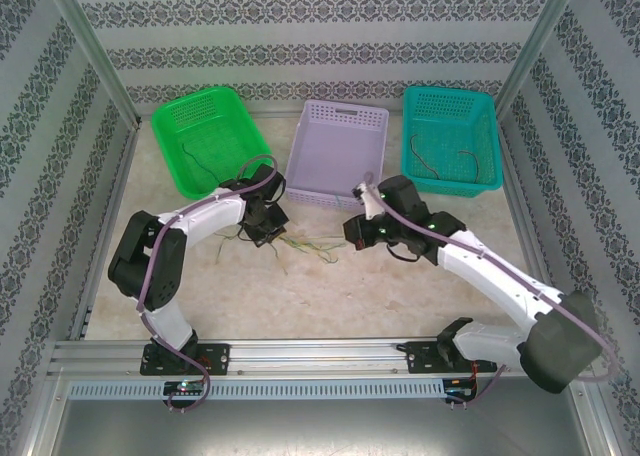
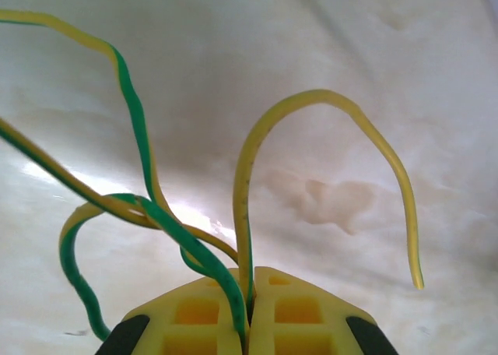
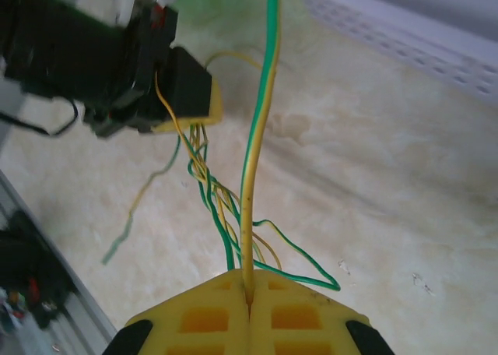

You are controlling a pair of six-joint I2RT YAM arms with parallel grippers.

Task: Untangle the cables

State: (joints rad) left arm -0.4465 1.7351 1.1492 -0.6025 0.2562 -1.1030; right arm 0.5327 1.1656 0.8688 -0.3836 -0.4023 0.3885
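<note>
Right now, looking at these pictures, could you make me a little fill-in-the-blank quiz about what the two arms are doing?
1. The left gripper and the right gripper are each ___ on the cables.
2. The cables pinched there are striped yellow and ___.
3. The green basket stands nearest the ___ arm.

Missing words: shut; green; left.

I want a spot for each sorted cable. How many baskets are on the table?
3. The green basket sits at the back left, the lavender basket in the back middle, and the teal basket at the back right. None seems hidden.
</note>
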